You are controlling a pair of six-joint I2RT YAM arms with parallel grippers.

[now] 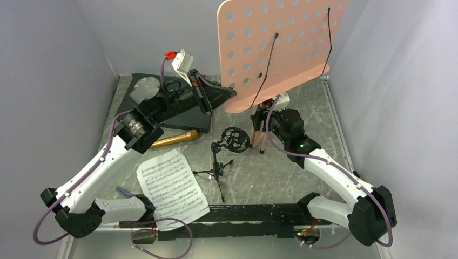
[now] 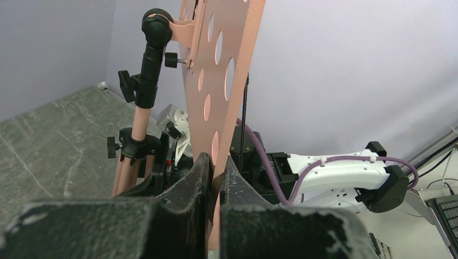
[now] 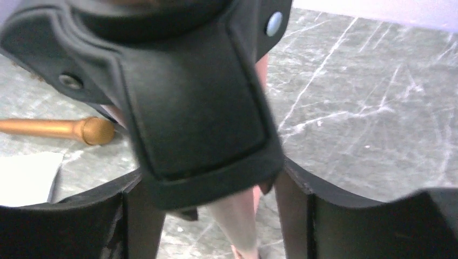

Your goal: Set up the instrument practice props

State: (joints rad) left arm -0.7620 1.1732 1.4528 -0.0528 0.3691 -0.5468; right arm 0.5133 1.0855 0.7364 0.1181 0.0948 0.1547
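Left pincer [image 2: 216,160] clenches the pink-copper perforated music stand [image 1: 281,48] by its plate edge; right pincer [image 3: 216,183] sits released around its black collar [image 3: 200,108].

White arms [image 1: 89,175], black joints [image 1: 141,129]; purple cables [image 1: 109,137]

sheet-music page [image 1: 173,186]: printed staves of notes only, too small to make out any title or words
brands, numbers, signs: none legible in any view

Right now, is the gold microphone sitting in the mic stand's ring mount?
No, the gold microphone lies flat on the table, apart from the ring mount.
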